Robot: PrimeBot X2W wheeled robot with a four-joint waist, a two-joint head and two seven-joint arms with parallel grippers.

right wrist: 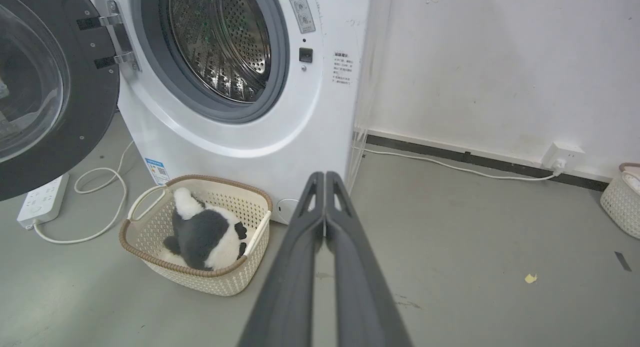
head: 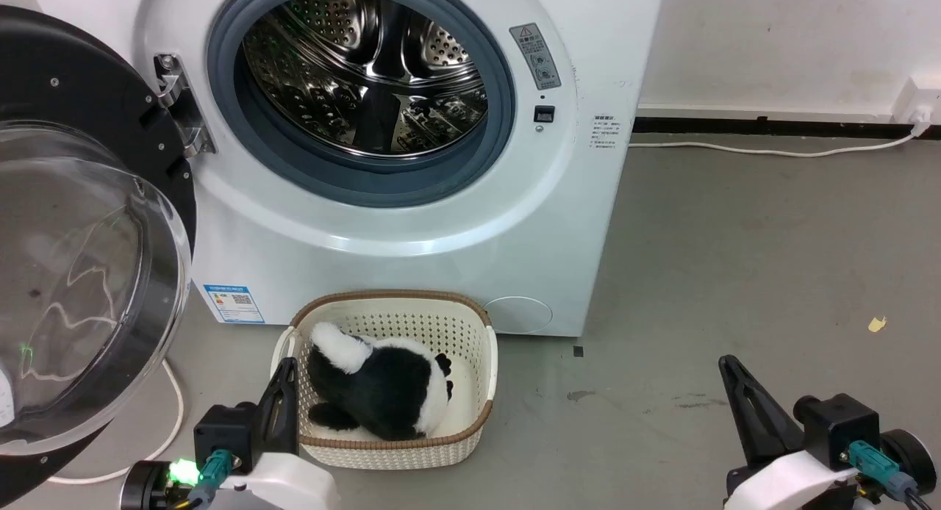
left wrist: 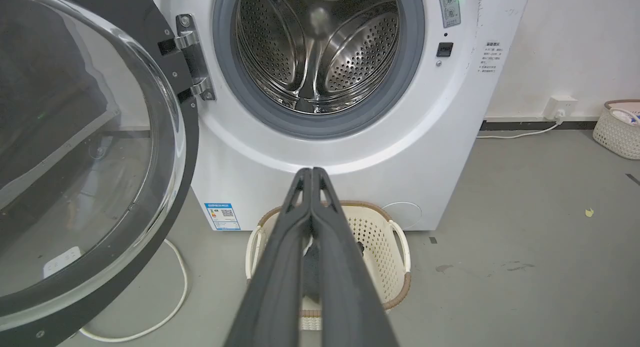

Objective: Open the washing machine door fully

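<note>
At far left the door point(head: 81, 275) hangs swung well out from the machine point(head: 412, 238), its inner face and bulging glass bowl turned toward the robot. Its metal hinge point(head: 176, 106) sits on the left of the grey-rimmed opening. Whether the hinge has any travel left is hard to tell; it looks close to its stop. I judge the door heavy and stiff, swinging only about that hinge. The glossy black ring and curved glass would be slippery, and the glass is the part to spare. The best place to push looks like the black ring near the free edge, far from the hinge, with a flat press rather than a pinch. Under the door a white cable point(head: 173, 414) lies on the floor. The left gripper point(left wrist: 311, 173) is low, just beside the basket point(head: 487, 348), apart from the door, its fingers together on nothing. The basket stands against the machine's front and holds a panda toy point(head: 382, 389). The right gripper point(right wrist: 325, 174) hangs over bare floor at far right, well apart from the door, fingers likewise pressed together and empty.
</note>
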